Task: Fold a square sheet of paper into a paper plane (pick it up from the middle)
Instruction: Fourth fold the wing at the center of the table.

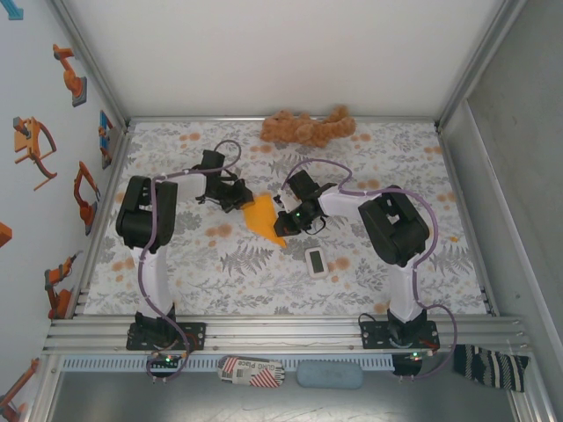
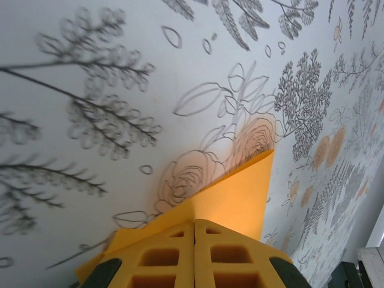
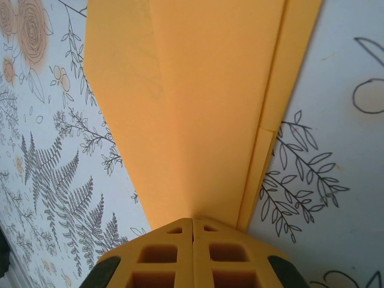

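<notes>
Paper (image 1: 261, 216) lies mid-table, part-folded. Its tip points to 5 o'clock; long axis runs 5–11. Right gripper (image 1: 286, 221) is pinched tight on the 3 o'clock edge. Farther back, left gripper (image 1: 239, 199) is clamped on the 10 o'clock corner. Judgement: grip firmly, draw the sheet taut, crease along the axis.

Counter (image 1: 189, 268): floral-print cover, grey ferns, orange blooms. On it: brown plush toy (image 1: 306, 129) at far edge; small white device (image 1: 317, 262) right of centre; folded orange paper (image 1: 260, 216) mid-counter.
</notes>
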Tool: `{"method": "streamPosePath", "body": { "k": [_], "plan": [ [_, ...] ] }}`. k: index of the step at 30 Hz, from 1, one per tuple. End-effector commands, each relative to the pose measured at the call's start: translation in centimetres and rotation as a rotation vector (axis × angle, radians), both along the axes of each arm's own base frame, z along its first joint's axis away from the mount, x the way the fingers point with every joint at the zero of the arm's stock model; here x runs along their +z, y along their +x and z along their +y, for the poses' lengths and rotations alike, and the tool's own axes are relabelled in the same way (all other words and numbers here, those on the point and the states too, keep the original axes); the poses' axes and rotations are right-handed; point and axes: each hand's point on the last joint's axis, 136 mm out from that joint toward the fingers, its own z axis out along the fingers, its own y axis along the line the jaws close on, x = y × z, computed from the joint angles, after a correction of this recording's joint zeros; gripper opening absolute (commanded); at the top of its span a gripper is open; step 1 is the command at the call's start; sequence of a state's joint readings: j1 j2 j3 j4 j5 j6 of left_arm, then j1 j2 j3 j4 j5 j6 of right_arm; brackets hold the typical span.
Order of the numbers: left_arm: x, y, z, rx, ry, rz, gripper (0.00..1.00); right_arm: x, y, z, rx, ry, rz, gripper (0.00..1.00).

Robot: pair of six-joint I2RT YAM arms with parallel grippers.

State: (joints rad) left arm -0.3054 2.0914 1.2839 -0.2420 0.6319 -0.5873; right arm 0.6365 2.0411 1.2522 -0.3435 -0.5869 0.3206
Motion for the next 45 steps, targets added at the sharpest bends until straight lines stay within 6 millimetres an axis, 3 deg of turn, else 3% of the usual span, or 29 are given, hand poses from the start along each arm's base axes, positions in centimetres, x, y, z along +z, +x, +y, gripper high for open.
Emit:
{"method": "streamPosePath", "body": {
  "k": [1, 7, 13, 19, 22, 24, 28, 32, 37, 45],
  "plan": [
    [-3.2, 1.9, 5.1, 0.085, 0.154, 0.002, 0.08, -6.6, -3.1, -6.5, -0.035, -0.341, 0.112, 0.0],
    [-0.9, 4.3, 6.2, 0.111, 0.135, -0.051, 0.09, -5.6, -2.3, -5.3, -0.069, -0.28, 0.102, 0.0],
    [4.5, 5.4, 6.2, 0.148, 0.092, -0.15, 0.13, -3.7, -1.0, -3.0, -0.119, -0.158, 0.091, 0.0],
    [7.8, 2.5, 5.4, 0.225, 0.008, -0.197, 0.23, 3.2, 2.2, 0.9, -0.191, 0.086, 0.006, 0.08],
    [7.9, 0.4, 5.2, 0.254, 0.002, -0.189, 0.3, 6.4, 4.0, 1.0, -0.242, 0.164, -0.069, 0.17],
    [7.8, -0.8, 5.0, 0.267, 0.001, -0.182, 0.35, 7.3, 5.0, 0.3, -0.275, 0.177, -0.113, 0.22],
    [7.3, -2.9, 4.2, 0.284, -0.006, -0.162, 0.41, 6.4, 6.2, -0.8, -0.297, 0.153, -0.138, 0.28],
    [6.8, -4.0, 3.2, 0.278, -0.016, -0.145, 0.46, 5.3, 6.9, 0.0, -0.269, 0.15, -0.124, 0.33],
    [6.2, -4.3, 2.6, 0.275, -0.019, -0.129, 0.49, 5.3, 6.9, 1.8, -0.178, 0.213, -0.1, 0.35],
    [5.9, -4.2, 2.4, 0.274, -0.023, -0.119, 0.5, 4.4, 6.3, 2.7, -0.106, 0.226, -0.067, 0.35]
  ]
}}
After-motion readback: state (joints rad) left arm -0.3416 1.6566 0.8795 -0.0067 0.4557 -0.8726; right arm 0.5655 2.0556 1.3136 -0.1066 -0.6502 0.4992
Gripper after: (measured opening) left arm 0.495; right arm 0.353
